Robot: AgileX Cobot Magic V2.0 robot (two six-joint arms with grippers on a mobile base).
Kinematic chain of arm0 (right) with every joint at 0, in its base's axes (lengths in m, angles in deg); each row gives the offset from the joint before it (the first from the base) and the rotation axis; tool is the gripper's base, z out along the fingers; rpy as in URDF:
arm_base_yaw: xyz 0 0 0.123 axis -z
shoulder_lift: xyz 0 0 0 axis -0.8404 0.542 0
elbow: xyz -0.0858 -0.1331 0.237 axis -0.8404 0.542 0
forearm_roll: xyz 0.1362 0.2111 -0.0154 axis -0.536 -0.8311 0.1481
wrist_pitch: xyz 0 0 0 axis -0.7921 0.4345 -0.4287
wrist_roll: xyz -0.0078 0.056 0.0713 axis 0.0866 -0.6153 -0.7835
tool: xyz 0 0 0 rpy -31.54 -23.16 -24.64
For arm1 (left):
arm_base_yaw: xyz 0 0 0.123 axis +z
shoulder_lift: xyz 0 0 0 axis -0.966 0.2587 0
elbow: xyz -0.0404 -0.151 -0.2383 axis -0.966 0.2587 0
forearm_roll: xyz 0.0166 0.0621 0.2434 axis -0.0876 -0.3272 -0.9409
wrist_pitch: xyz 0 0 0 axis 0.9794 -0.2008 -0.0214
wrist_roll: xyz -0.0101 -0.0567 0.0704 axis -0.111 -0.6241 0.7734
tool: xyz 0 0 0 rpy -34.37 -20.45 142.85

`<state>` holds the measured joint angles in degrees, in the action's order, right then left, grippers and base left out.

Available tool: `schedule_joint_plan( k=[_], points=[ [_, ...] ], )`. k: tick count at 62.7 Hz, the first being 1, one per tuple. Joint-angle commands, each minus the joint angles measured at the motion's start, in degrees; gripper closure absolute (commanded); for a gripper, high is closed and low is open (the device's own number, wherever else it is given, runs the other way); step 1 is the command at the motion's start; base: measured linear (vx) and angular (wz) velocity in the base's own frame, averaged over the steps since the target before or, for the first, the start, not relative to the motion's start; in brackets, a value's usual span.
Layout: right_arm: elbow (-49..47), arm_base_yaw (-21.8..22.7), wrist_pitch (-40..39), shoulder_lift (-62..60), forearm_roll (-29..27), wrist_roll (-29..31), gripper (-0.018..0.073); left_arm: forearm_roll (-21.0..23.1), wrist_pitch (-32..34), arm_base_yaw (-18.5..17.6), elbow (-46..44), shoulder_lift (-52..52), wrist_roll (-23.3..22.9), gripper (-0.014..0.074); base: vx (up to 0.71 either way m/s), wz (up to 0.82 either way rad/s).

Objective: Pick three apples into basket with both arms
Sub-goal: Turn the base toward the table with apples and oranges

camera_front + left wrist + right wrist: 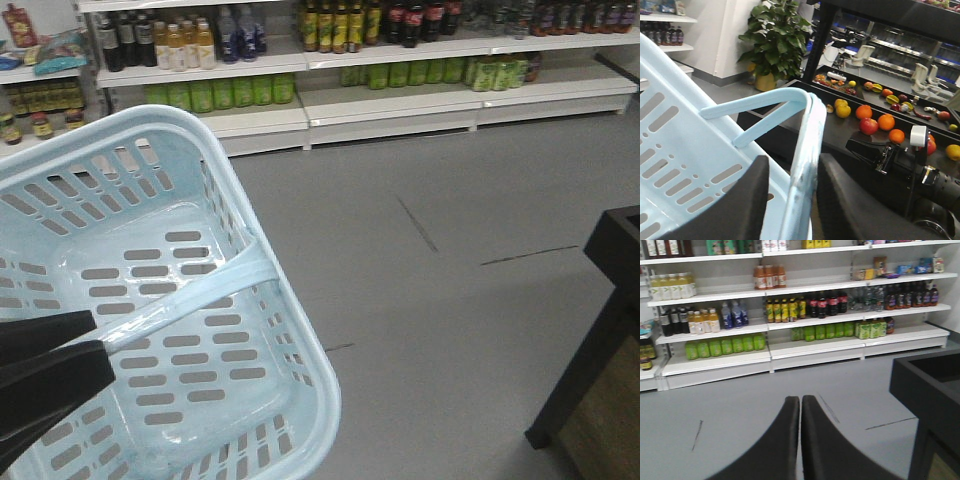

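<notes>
The pale blue basket (328, 385) hangs tilted above the grey floor, with nothing inside it. My left gripper (95, 338) is shut on its flat band handle (760, 102), and the black fingers (840, 200) flank the band in the left wrist view. Red apples (868, 126) lie among oranges on the black fruit stand (840, 132), apart from both grippers. I cannot tell which of them are the dark maroon ones. My right gripper (800, 399) is shut with nothing in it, over the floor and facing the drink shelves. The right arm (920, 175) reaches across in front of the stand.
White shelves with bottles (330, 25) line the far wall. The fruit stand's black corner (615, 260) juts in at the right, also seen in the right wrist view (925, 385). A potted plant (775, 40) stands beyond the stand. Grey floor (450, 300) lies between.
</notes>
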<state>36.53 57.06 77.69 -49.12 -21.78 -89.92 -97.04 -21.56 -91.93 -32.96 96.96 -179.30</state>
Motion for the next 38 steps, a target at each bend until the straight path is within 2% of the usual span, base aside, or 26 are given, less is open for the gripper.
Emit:
schedule_joint_plan(
  k=[1, 38],
  points=[
    [0.8, 0.3, -4.1, -0.1, 0.1, 0.3, 0.0564, -1.1, -2.1, -0.3, -1.7, 0.1, -1.1, 0.0602, 0.15, -0.57],
    [0.8, 0.3, -4.1, -0.1, 0.1, 0.3, 0.0564, -1.1, -2.3, -0.3, -1.7, 0.1, -1.1, 0.0602, 0.12, -0.60]
  ],
)
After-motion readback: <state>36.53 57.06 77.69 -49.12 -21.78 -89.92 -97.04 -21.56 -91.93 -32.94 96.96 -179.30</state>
